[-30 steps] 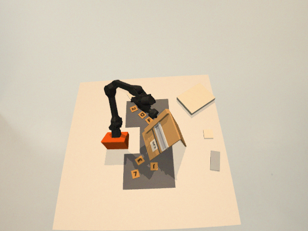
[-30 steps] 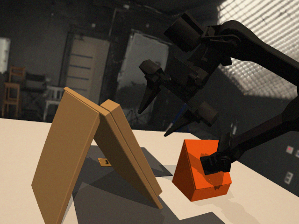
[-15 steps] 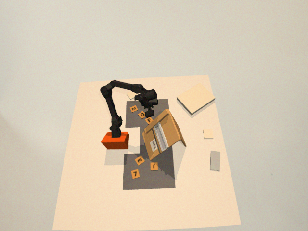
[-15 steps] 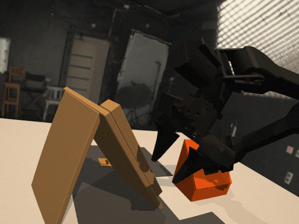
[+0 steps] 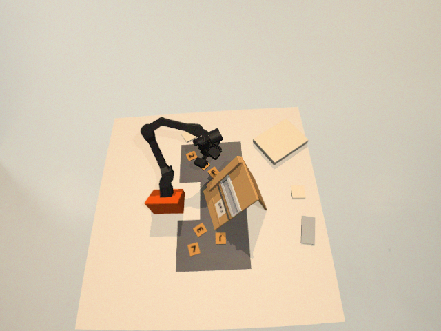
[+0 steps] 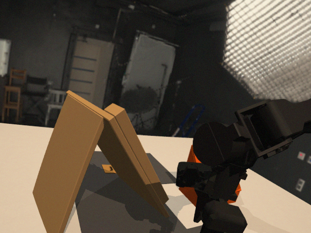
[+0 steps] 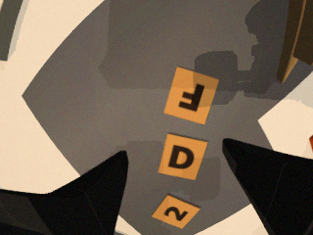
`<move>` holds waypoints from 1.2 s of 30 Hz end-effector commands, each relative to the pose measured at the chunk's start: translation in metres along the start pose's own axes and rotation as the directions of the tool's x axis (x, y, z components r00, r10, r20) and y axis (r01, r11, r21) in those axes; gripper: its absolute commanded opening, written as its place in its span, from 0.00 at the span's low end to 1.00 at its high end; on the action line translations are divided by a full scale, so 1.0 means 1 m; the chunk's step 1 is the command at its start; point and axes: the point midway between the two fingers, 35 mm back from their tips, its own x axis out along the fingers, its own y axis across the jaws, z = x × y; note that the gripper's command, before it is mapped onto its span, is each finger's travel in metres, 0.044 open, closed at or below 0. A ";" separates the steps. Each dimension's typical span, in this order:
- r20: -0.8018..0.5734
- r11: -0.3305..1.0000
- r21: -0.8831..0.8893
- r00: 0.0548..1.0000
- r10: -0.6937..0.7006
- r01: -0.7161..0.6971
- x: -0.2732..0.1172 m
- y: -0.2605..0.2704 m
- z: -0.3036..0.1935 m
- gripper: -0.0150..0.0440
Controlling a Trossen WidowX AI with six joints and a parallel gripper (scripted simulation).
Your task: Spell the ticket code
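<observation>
My gripper is open and empty, its fingers on either side of the D tile and above it. The F tile and the 2 tile lie on either side of the D tile. The 3 tile, J tile and 7 tile lie at the mat's other end. The tilted board carries an empty grey rail and a ticket that appears to read DF3.
A dark mat lies under the tiles. The orange arm base stands left of the board. A large cream slab, a small cream block and a grey block lie to the right. Another cream piece lies beneath the forearm.
</observation>
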 end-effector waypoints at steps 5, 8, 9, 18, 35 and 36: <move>-0.105 0.945 0.311 0.992 -0.071 0.100 0.033 -0.009 -0.049 0.83; -0.105 0.945 0.311 0.992 -0.071 0.100 0.033 -0.009 -0.049 0.83; -0.105 0.945 0.311 0.992 -0.071 0.100 0.033 -0.009 -0.049 0.83; -0.105 0.945 0.311 0.992 -0.071 0.101 0.049 -0.010 -0.051 0.83; -0.106 0.945 0.311 0.992 -0.069 0.099 0.071 -0.011 -0.056 0.83; -0.106 0.945 0.311 0.992 -0.069 0.099 0.073 -0.011 -0.056 0.83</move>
